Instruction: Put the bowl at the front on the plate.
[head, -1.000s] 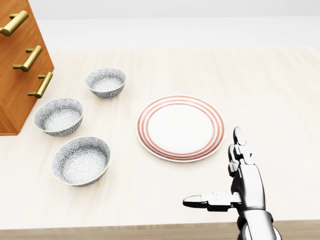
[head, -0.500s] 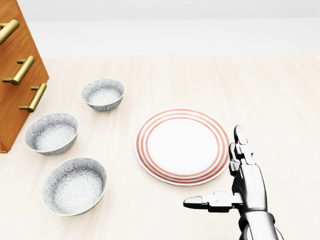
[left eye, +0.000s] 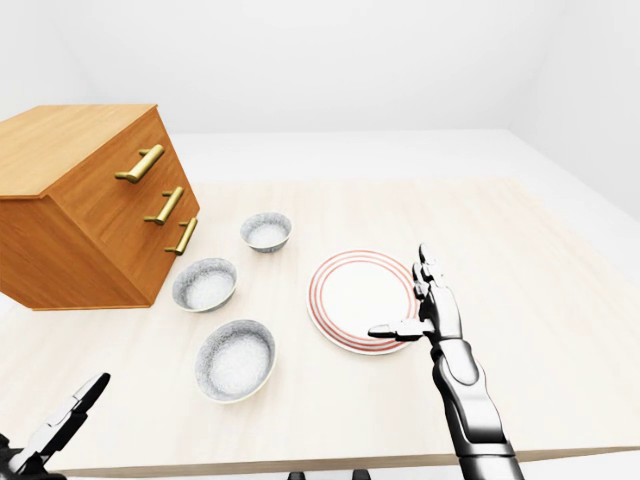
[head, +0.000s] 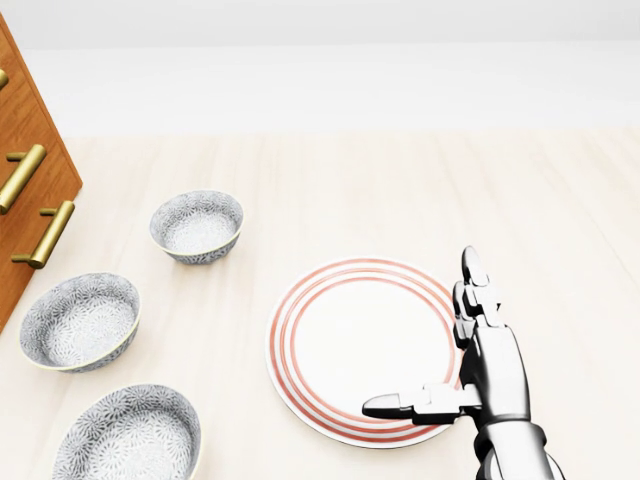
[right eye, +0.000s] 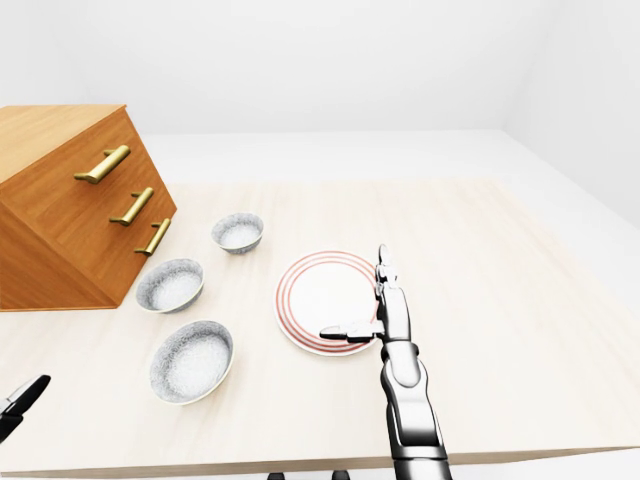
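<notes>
- Our left robot hand (left eye: 55, 425) shows only at the bottom left corner of the two eye views, low beside the counter (left eye: 560, 330) edge; its fingers look spread and empty.
- Our right robot hand (head: 470, 370) hovers over the right rim of the plate (head: 355, 345), fingers spread, thumb pointing left, pinching nothing.
- The nearest bowl (left eye: 236, 359), the task's thing, rests on the counter at the lower left of the plate, apart from it and untouched.
- The middle bowl (left eye: 205, 284) and the far bowl (left eye: 266, 230) line up beyond it, beside the wooden drawer cabinet (left eye: 90, 215).
- Over the last second the whole head view has shifted: bowls and plate sit lower in the picture, so the camera has moved; the things have not.
- We judge the approach under way and the grasp not yet begun.
</notes>
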